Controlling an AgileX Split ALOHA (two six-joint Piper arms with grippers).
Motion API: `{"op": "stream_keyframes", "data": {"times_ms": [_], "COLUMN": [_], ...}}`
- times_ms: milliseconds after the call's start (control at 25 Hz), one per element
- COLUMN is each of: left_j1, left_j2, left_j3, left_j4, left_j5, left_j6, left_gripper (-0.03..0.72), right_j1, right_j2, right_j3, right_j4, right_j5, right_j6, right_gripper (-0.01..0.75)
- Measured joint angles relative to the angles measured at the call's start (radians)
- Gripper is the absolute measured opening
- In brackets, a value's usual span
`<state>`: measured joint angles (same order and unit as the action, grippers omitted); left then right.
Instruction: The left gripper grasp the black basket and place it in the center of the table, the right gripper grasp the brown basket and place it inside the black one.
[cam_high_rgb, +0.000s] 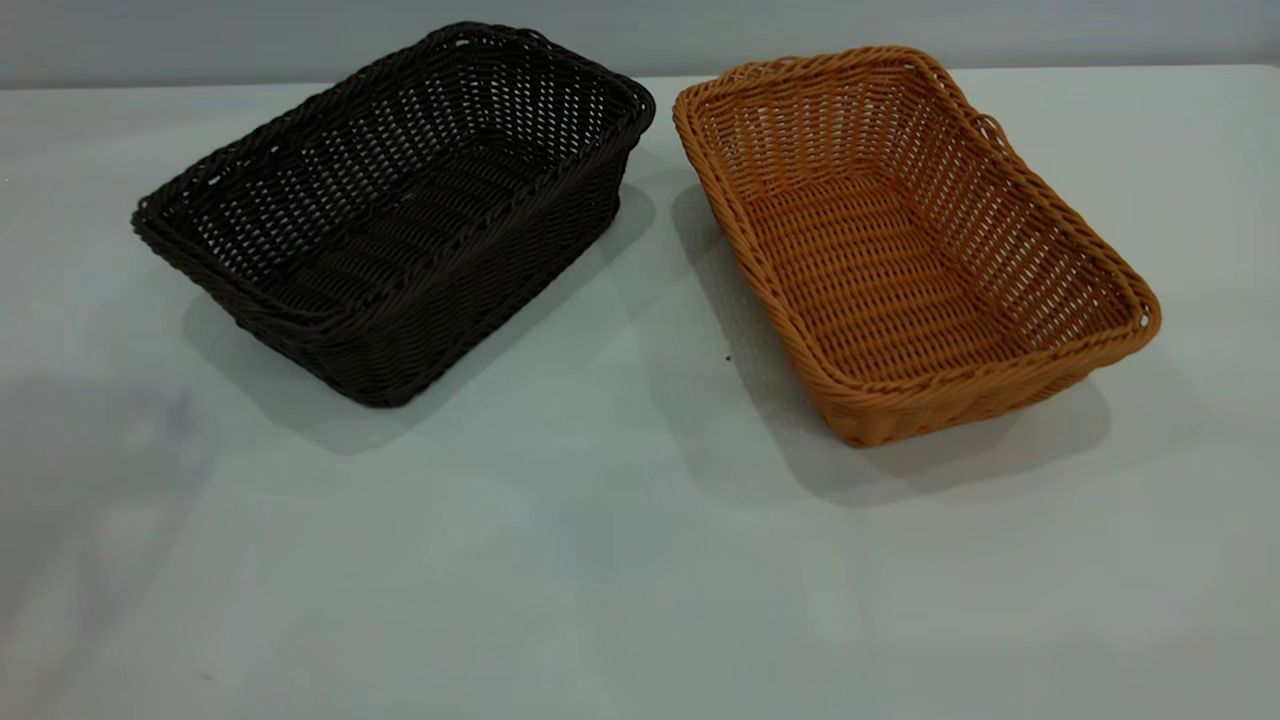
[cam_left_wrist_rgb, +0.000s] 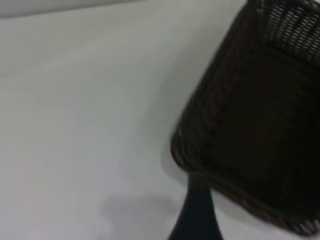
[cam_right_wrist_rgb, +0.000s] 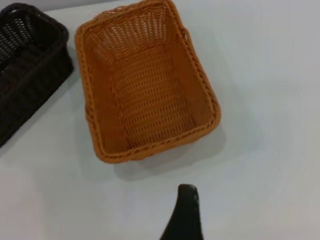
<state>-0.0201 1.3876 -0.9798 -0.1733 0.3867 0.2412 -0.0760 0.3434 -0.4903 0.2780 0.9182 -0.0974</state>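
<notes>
On the counter (cam_high_rgb: 620, 560), both baskets are set apart, untouched.
Upper left, black basket (cam_high_rgb: 400, 210); upper right, brown basket (cam_high_rgb: 900, 240). Left tool (cam_left_wrist_rgb: 196, 215) is poised beside the black rim for a grasp; right tool (cam_right_wrist_rgb: 182, 215) is held back; finger spacing cannot be told.

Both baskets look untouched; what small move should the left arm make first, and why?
Probably ease the left end effector forward onto the black basket rim nearest it. That basket sits left of the brown basket, both empty and apart on the table, neither gripped.
</notes>
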Motion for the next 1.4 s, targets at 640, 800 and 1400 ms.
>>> {"op": "stream_keyframes", "data": {"times_ms": [640, 800, 1400], "left_j1": [-0.064, -0.064, -0.118], "left_j2": [0.794, 0.85, 1.049], "left_j3": [-0.604, -0.662, -0.746], "left_j4": [0.0, 0.001, 0.001], "left_j5": [0.107, 0.1, -0.039], "left_j6": [0.248, 0.262, 0.286], "left_gripper": [0.542, 0.542, 0.525], "right_j1": [0.0, 0.0, 0.0], "right_j2": [0.214, 0.279, 0.65], "right_j3": [0.0, 0.0, -0.001], "right_j4": [0.0, 0.029, 0.294], "right_j5": [-0.089, -0.074, -0.139], "right_j6": [0.068, 0.069, -0.065], "right_gripper": [0.591, 0.591, 0.591]}}
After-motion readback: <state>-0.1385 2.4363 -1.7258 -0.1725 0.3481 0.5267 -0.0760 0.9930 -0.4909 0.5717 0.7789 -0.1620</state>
